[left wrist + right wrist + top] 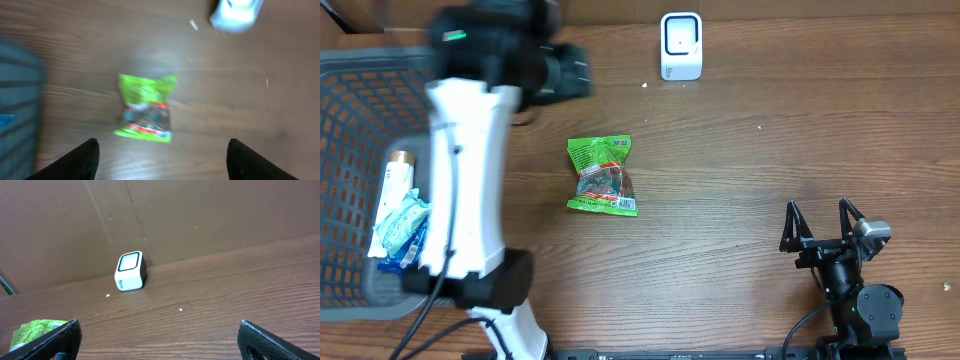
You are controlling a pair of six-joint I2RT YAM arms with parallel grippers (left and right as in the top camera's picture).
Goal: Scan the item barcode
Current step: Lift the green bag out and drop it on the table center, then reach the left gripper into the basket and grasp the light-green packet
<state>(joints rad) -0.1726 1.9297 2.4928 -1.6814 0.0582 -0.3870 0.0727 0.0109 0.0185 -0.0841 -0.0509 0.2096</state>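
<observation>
My left gripper (162, 148) stands spread. In the left wrist view its two dark fingers (85, 157) sit at the bottom corners with only bare table (240, 100) between them, and nothing is pinched. That view is blurred, but the gap is plain.

The green snack packet (146, 107) lies flat on the wood ahead of those fingers, apart from both. From overhead the packet (603, 176) is near the middle of the table, with its red and dark printing facing up. I cannot make out a barcode on it.

The white scanner (681, 46) stands upright near the far edge of the table, well apart from the packet and off to its right. My right wrist camera shows the scanner (130, 271) just in front of a brown cardboard wall (210, 215), with its dark-framed window tilted upward.

My right gripper (817, 215) is also spread wide and holds nothing. It sits at the near right of the table, well apart from the packet. In its own view a corner of the green packet (35, 332) shows at the lower left, beside the left finger (60, 340).

A grey basket (350, 120) sits at the left edge of the table, and my white left arm (470, 170) reaches across it. Inside it lie a white tube (398, 180) and a blue-green wrapper (400, 230).
</observation>
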